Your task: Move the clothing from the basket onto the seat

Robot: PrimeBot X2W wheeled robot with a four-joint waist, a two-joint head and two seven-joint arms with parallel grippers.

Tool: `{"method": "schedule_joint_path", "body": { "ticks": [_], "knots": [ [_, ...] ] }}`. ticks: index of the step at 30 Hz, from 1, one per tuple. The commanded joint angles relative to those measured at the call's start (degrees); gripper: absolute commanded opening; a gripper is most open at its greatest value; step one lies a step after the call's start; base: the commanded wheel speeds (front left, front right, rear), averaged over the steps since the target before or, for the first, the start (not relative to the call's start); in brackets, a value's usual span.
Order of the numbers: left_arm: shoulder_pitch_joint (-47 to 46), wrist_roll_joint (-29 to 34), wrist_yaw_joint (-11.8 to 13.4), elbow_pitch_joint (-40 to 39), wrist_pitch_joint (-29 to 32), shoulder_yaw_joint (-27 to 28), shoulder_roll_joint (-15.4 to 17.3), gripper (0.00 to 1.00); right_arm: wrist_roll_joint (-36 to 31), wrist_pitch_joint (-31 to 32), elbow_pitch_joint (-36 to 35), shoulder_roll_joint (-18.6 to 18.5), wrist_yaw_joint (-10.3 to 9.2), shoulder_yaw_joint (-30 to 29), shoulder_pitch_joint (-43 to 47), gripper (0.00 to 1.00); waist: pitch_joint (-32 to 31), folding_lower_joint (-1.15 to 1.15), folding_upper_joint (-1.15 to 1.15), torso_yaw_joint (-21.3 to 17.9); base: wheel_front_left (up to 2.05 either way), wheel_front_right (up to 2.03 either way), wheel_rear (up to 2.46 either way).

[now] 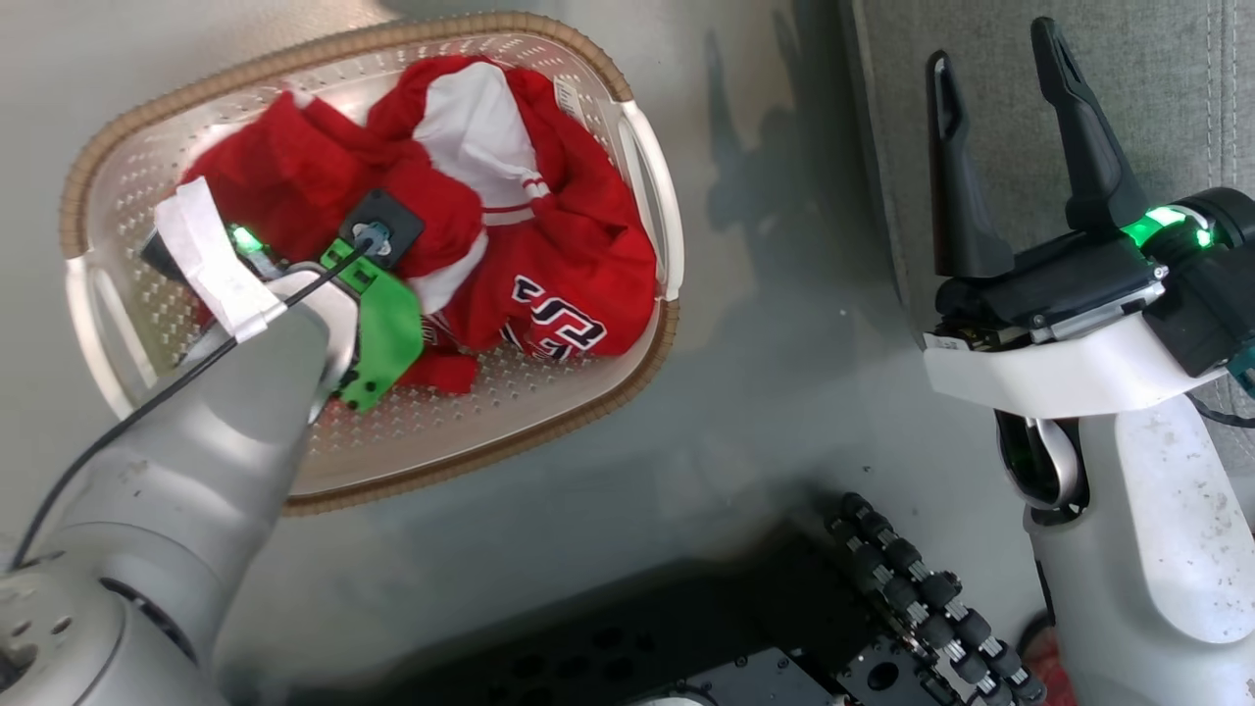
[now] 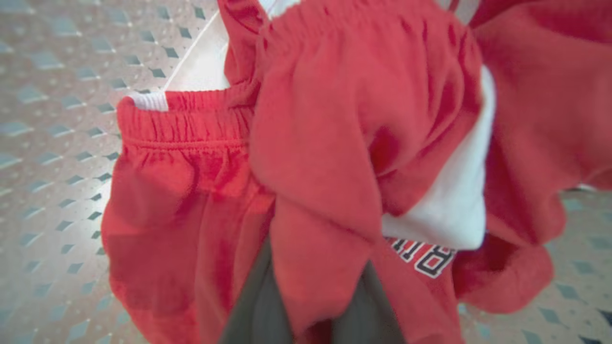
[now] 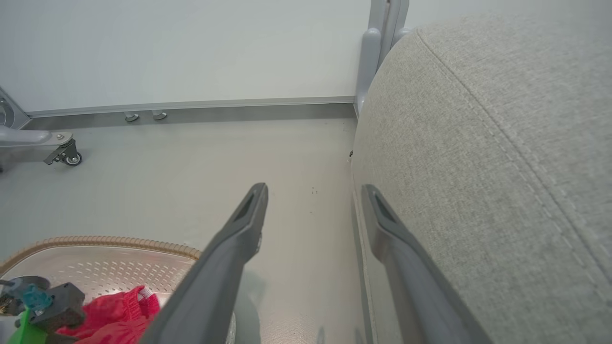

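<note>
1. Task object. The clothing lies bunched inside the basket, red folds uppermost, with a white panel and dark-outlined lettering showing. No part of it hangs over the brown rim, and none of it lies on the seat.

2. Left end effector. In the left wrist view, its two dark fingers rise from the bottom edge with a fold of red fabric between them. The gap is narrow, and the fingers appear closed on that fold. In the head view the left wrist reaches down into the basket, over the near-left part of the garment. The garment has not yet cleared the basket floor.

3. Right end effector. Fingers are spread wide apart and hold nothing. It is parked over the near edge of the seat, well apart from the basket. The right wrist view confirms the wide gap between the fingers, with bare floor beyond them.

4. Surroundings. The basket stands on the floor, to the robot's left of the seat, with a strip of open floor between them.

5. Progress assessment. The task is judged to be at the pick-up step. Completed: approach and, apparently, grasp. Remaining: lift the garment out of the basket, carry it across the floor gap to the right, lower it onto the grey cushion, then release. No transfer has yet occurred.
</note>
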Motion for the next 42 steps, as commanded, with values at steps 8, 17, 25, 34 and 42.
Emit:
{"method": "schedule_joint_path", "body": {
  "ticks": [8,17,25,34,42],
  "knots": [
    [4.2,-6.2,-0.7,-0.6,-6.6,4.0,-4.7,0.0,-1.7,-0.3,0.8,-0.2,-0.05,-2.1,2.5,1.0,-9.9,0.0,0.42,4.2,0.0,0.0,0.0],
    [11.9,-9.8,-0.9,-3.9,-11.2,8.1,-6.6,0.0,-3.0,-0.3,2.9,-0.2,-0.05,-3.0,8.8,1.0,-24.1,0.0,0.42,8.3,0.0,0.0,0.0],
    [22.1,-7.0,2.8,-17.3,-11.1,16.4,-2.8,0.0,-2.3,-0.3,5.1,-0.2,-0.05,-1.4,14.7,1.0,-36.0,0.0,0.42,10.2,0.0,0.0,0.0],
    [32.8,-1.8,4.5,-30.4,-11.1,26.8,-2.1,0.0,-1.9,-0.3,7.4,-0.2,-0.05,-0.5,20.8,1.0,-46.8,0.0,0.42,11.0,0.0,0.0,0.0],
    [39.3,2.6,5.2,-39.6,-11.1,34.5,-3.1,0.0,-1.6,-0.3,8.8,-0.2,-0.05,1.1,25.4,1.0,-53.9,0.0,0.42,10.7,0.0,0.0,0.0]
  ]
}}
